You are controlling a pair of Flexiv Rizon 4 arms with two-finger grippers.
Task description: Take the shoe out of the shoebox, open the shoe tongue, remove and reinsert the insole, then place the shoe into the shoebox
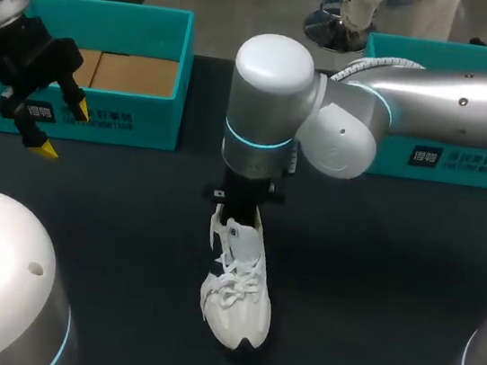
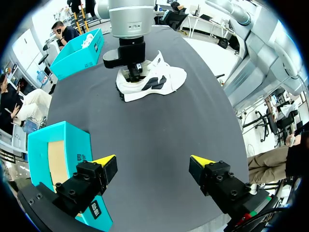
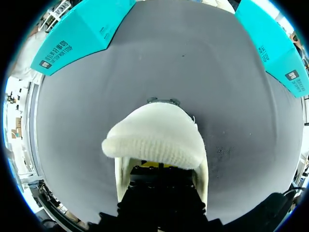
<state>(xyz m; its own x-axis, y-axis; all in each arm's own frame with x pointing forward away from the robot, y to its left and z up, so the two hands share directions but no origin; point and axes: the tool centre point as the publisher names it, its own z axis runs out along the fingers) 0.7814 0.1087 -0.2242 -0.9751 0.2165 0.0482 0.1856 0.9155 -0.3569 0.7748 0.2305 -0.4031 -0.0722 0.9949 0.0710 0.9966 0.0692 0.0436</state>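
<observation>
Shoe (image 1: 237, 295) sits out on the table (image 1: 374, 283); right gripper (image 1: 246, 199) is down in its opening, grip hidden, can't tell. Left gripper (image 1: 62, 130) hangs wide open, empty, near the left shoebox (image 1: 125, 120). Best pin the toe before lifting anything out.

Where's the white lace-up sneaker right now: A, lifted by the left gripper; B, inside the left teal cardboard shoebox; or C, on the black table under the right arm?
C: the white lace-up sneaker sits on the black table, with the right gripper at its opening.
</observation>
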